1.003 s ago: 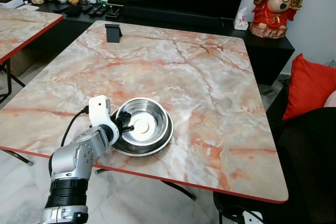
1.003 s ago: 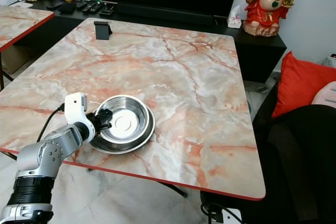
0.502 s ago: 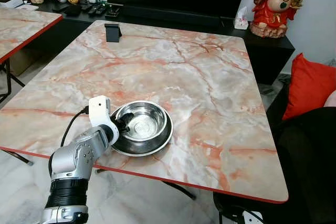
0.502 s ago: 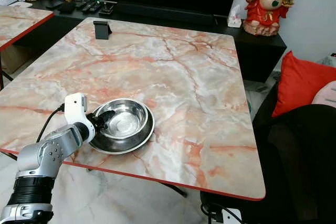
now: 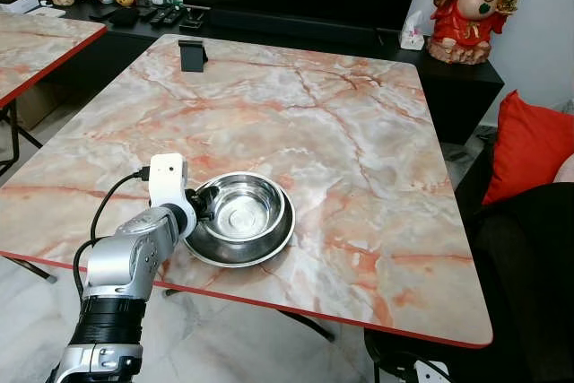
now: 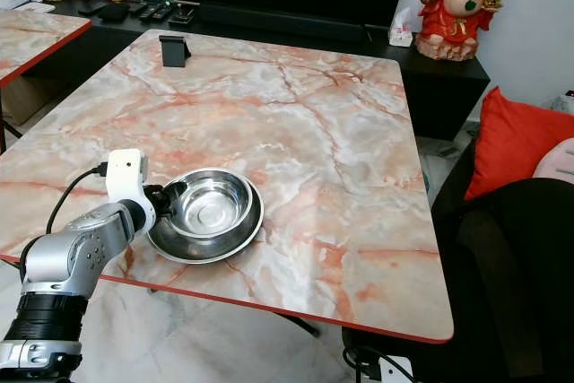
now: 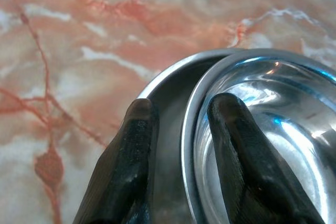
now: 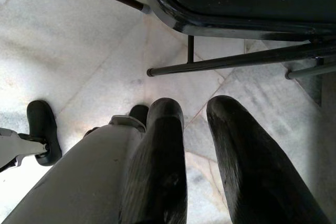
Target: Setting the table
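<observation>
A steel bowl sits inside a wider steel plate near the front left of the marble table. My left gripper is at the bowl's left rim. In the left wrist view the left gripper straddles the bowl rim: one finger is inside the bowl, the other rests over the plate outside it, with a gap to the rim. The left gripper is open. My right gripper hangs idle over the floor, its fingers slightly apart and holding nothing.
A black phone stand stands at the table's far left edge. A second marble table is at the left. A red cushion and a dark seat flank the right side. A red figurine stands behind.
The bowl, tilted up on its left side a second ago, now lies level in the plate. My left arm has drawn a little to the left.
</observation>
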Controlling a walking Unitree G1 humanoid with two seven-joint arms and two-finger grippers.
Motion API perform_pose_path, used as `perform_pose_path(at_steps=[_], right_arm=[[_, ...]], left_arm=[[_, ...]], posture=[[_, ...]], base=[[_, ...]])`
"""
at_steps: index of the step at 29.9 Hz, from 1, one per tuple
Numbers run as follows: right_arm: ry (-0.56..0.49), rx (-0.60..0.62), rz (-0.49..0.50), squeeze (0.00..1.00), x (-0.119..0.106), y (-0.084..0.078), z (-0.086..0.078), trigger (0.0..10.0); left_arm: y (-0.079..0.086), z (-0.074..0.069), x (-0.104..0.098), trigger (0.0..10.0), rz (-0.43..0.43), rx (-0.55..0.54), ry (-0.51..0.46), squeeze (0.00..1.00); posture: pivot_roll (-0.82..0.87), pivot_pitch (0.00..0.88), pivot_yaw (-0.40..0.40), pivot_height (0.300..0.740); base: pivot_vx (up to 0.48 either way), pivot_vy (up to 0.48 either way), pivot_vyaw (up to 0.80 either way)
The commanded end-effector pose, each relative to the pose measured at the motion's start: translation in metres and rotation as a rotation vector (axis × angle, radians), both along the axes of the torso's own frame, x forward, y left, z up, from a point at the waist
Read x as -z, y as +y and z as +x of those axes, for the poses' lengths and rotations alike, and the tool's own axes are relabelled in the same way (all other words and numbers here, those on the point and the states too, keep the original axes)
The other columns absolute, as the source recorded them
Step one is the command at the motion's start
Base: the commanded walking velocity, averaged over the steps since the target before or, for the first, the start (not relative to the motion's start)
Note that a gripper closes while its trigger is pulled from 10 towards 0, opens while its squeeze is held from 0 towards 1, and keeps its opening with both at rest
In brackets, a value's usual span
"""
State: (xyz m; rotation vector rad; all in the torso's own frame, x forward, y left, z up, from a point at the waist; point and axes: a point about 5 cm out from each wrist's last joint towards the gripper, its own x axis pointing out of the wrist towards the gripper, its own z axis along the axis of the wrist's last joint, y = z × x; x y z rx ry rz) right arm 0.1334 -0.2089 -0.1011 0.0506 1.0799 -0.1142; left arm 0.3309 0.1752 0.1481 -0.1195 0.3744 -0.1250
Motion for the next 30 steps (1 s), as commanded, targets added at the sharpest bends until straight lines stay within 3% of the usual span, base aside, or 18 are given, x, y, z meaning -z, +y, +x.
perform_pose_path(at_steps=[1,6,8,13,15,18,23,30], right_arm=[[0.002,0.001,-0.006,0.0,0.0,-0.003,0.0,10.0],[0.002,-0.001,-0.006,0.0,0.0,-0.003,0.0,10.0],[0.002,0.0,-0.005,0.0,0.0,-0.003,0.0,10.0],[0.003,-0.001,-0.005,0.0,0.0,-0.002,0.0,10.0],[0.001,0.003,-0.005,0.0,0.0,-0.002,0.0,10.0],[-0.002,0.01,-0.006,0.0,0.0,-0.002,0.0,10.0],[-0.011,0.024,-0.007,0.0,-0.001,-0.002,0.0,10.0],[-0.014,0.033,-0.013,0.0,-0.001,-0.004,-0.001,10.0]], left_arm=[[-0.005,0.003,-0.016,10.0,0.038,0.022,-0.072,0.0],[-0.005,0.005,-0.038,10.0,0.106,0.029,-0.193,0.0],[-0.003,0.006,-0.047,10.0,0.207,0.03,-0.254,0.0],[-0.007,0.006,-0.053,10.0,0.316,0.03,-0.389,0.0],[-0.017,0.001,-0.045,10.0,0.409,0.066,-0.484,0.0],[-0.022,-0.004,-0.033,10.0,0.306,0.027,-0.497,0.0],[-0.027,-0.014,-0.011,10.0,0.329,0.007,-0.532,0.0],[-0.03,-0.021,-0.007,10.0,0.313,0.011,-0.595,0.0]], posture=[[0.14,0.0,-0.083,0.727],[0.15,0.0,-0.085,0.727],[0.15,0.0,-0.085,0.727],[0.15,0.0,-0.084,0.727],[0.14,0.0,-0.082,0.727],[0.14,0.0,-0.08,0.727],[0.12,0.0,-0.077,0.727],[0.13,0.0,-0.082,0.727]], base=[[0.0,0.0,0.0],[0.0,0.0,0.0],[0.0,0.0,0.0],[0.0,0.0,0.0],[0.0,0.0,0.0],[0.0,0.0,0.0],[0.0,0.0,0.0],[0.0,0.0,0.0]])
